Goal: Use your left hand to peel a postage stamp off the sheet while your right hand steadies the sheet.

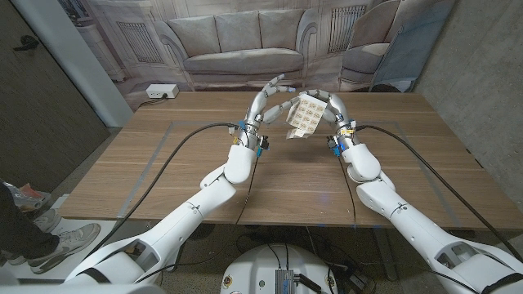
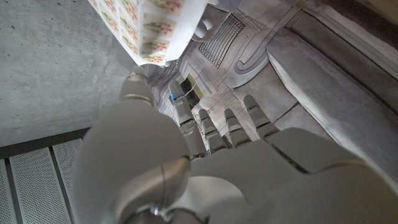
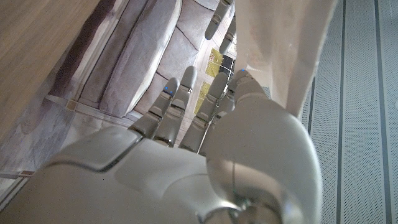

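Behind the wooden table (image 1: 163,175), a printed backdrop of a grey sofa (image 1: 241,45) is hung. Above the smooth, matt tabletop, the stamp sheet (image 1: 304,116), thin and curling, printed in a grid, is held aloft by the right hand (image 1: 333,110), whose fingers are closed on its edge. The left hand (image 1: 265,102) is raised beside it, fingers spread; contact cannot be told. A tear or slip is judged possible if the flimsy, unsupported sheet is pulled.

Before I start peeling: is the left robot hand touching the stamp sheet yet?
Cannot tell. In the head view the left robot hand reaches beside the stamp sheet, which the right robot hand holds up, but no view plainly shows contact or a gap.
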### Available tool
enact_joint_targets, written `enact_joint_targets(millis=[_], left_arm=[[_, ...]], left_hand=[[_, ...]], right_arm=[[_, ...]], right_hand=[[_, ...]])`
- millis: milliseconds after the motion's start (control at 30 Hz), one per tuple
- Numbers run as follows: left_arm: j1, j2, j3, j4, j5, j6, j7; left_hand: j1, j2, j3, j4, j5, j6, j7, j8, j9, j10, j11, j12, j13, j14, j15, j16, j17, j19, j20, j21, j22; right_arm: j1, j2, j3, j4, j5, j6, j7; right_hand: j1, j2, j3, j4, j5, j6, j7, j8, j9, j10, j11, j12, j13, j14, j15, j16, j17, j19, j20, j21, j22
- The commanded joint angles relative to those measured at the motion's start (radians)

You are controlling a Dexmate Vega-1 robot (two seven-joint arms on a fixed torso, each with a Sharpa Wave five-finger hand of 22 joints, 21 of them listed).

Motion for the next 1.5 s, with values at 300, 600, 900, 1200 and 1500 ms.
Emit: enact_joint_targets(millis=[300,600,900,1200,1500], left_arm=[[-0.006,-0.027,0.000,0.027,0.003,-0.001,0.044],[-0.016,-0.023,0.004,0.027,-0.028,0.024,0.006],[-0.036,-0.014,0.013,0.036,-0.021,0.038,-0.008],[-0.052,-0.015,0.021,0.054,-0.020,0.042,-0.010],[-0.068,0.007,0.036,0.049,-0.018,0.040,-0.052]], left_hand=[[0.052,0.020,0.008,-0.016,-0.012,0.125,0.048,0.045,-0.012,0.059,-0.029,0.007,-0.001,0.037,-0.015,0.005,0.001,0.025,-0.005,0.017,0.001],[0.052,0.022,0.007,-0.015,-0.015,0.120,0.062,0.039,-0.017,0.064,-0.030,0.006,-0.001,0.039,-0.018,0.004,0.001,0.027,-0.006,0.019,0.001],[0.057,0.025,0.008,-0.016,-0.020,0.122,0.019,0.032,-0.025,0.054,-0.029,-0.003,-0.002,0.034,-0.014,-0.001,0.000,0.024,-0.003,0.019,0.001],[0.070,0.019,0.006,-0.023,-0.028,0.067,-0.029,0.003,-0.029,0.029,-0.026,-0.017,-0.001,0.020,-0.006,-0.010,0.000,0.015,0.004,0.018,0.000],[0.078,-0.002,-0.004,-0.031,-0.031,0.019,-0.042,-0.018,-0.027,-0.006,-0.012,-0.029,0.000,0.002,0.007,-0.019,-0.001,0.006,0.008,0.015,0.000]], right_arm=[[0.016,0.004,-0.004,0.027,0.000,0.025,0.004],[0.026,0.003,-0.008,0.029,-0.011,0.035,0.011],[0.046,0.019,-0.011,0.060,-0.010,0.047,0.016],[0.057,0.029,-0.011,0.083,-0.016,0.047,0.005],[0.066,0.031,-0.013,0.087,-0.015,0.046,0.010]], right_hand=[[0.005,0.005,0.006,-0.002,0.009,0.026,0.015,0.058,0.300,0.009,0.000,0.005,0.002,0.000,-0.174,-0.002,-0.001,0.000,-0.099,0.010,0.001],[0.007,0.004,0.007,-0.004,0.009,0.029,0.015,0.056,0.296,0.010,0.000,0.005,0.002,0.000,-0.175,-0.001,-0.001,0.000,-0.099,0.013,-0.001],[0.006,0.003,0.008,-0.004,0.010,0.030,0.015,0.056,0.298,0.011,0.000,0.005,0.002,0.000,-0.174,-0.002,-0.001,-0.003,-0.099,0.016,-0.003],[0.006,0.003,0.009,-0.006,0.011,0.036,0.017,0.054,0.293,0.014,0.001,0.005,0.001,0.004,-0.174,-0.001,-0.001,0.001,-0.096,0.021,-0.004],[0.007,0.002,0.010,-0.008,0.013,0.036,0.020,0.053,0.293,0.017,0.001,0.005,-0.001,0.007,-0.175,0.000,-0.001,0.003,-0.095,0.025,-0.006]])
